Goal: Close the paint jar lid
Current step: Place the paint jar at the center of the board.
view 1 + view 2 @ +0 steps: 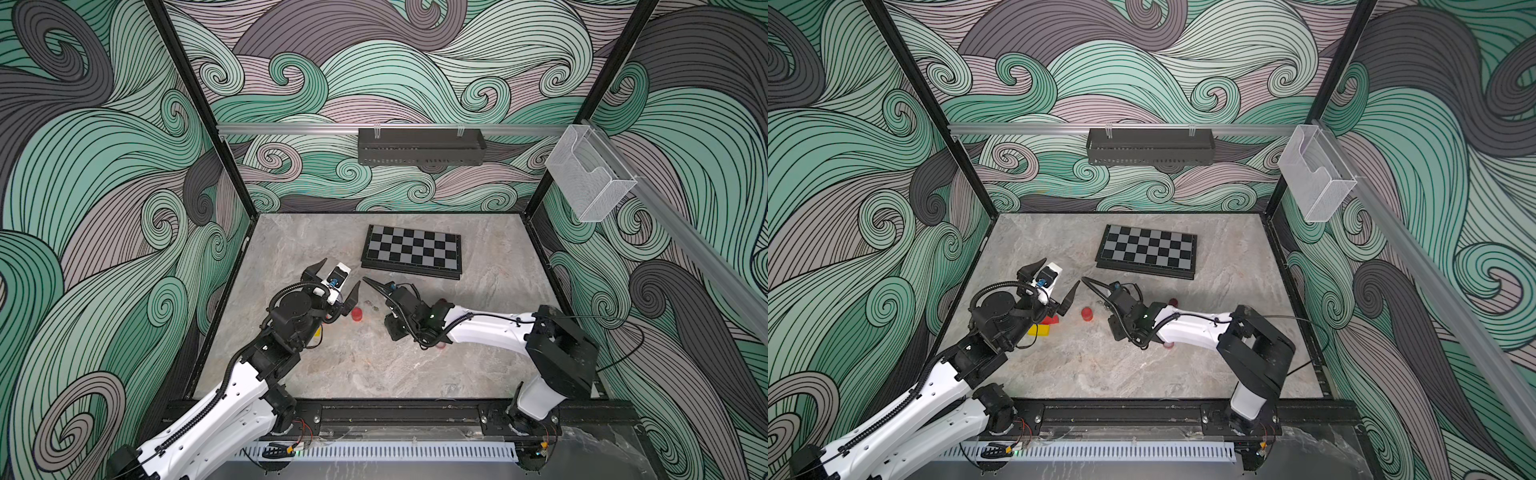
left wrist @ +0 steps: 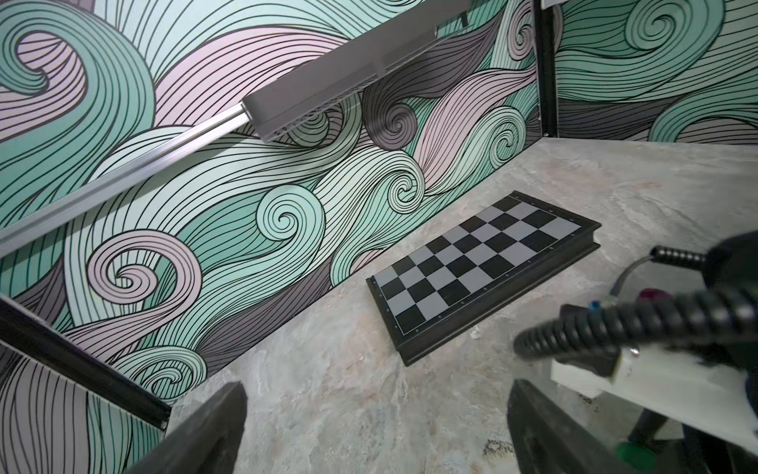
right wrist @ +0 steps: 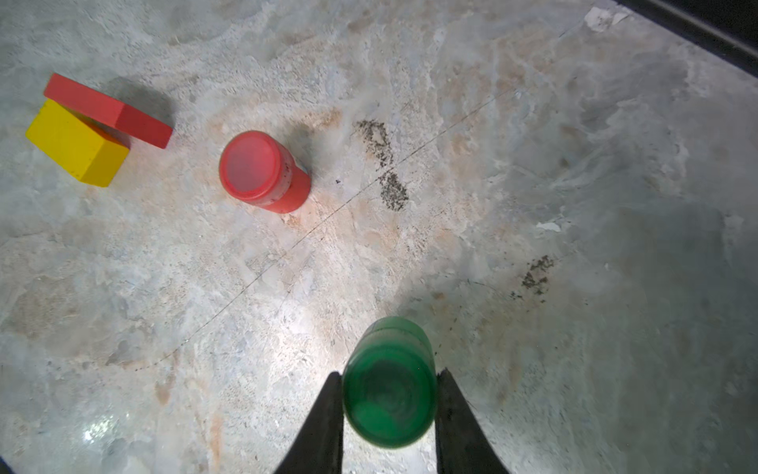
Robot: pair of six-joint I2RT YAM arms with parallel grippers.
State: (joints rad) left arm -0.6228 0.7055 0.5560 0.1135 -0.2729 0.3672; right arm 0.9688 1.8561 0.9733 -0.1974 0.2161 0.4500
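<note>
1. Looking through the right wrist view, you have the right gripper (image 3: 390,373) closed narrow on the green paint jar (image 3: 389,394), with one dark finger against each side, just below its top.
2. That jar sits close under the right arm's wrist. The arm hides it in both top views, and you cannot tell whether it rests on the table (image 3: 533,164) or hangs just clear of it.
3. Its top is blurred, so you cannot tell whether the lid is seated, loose or skewed.
4. Your left gripper (image 1: 341,272) stands wide open and empty. It is raised, aimed toward the chessboard (image 1: 411,251), and apart from the jar.
5. Judged from this, you are at the placing step: one arm sets the jar down while the other stays raised and idle.
6. The next move calls for setting the jar down on the table and opening the right gripper. Let go of the jar, then draw the right gripper away while the left stays raised.
7. Set it down squarely, because a skewed release would likely tip the jar.
8. Mind the red paint jar (image 3: 262,170), which looks capped and stands near. The red block (image 3: 106,108) and yellow block (image 3: 76,141) touch each other just beyond it, all on the left arm's side.
</note>
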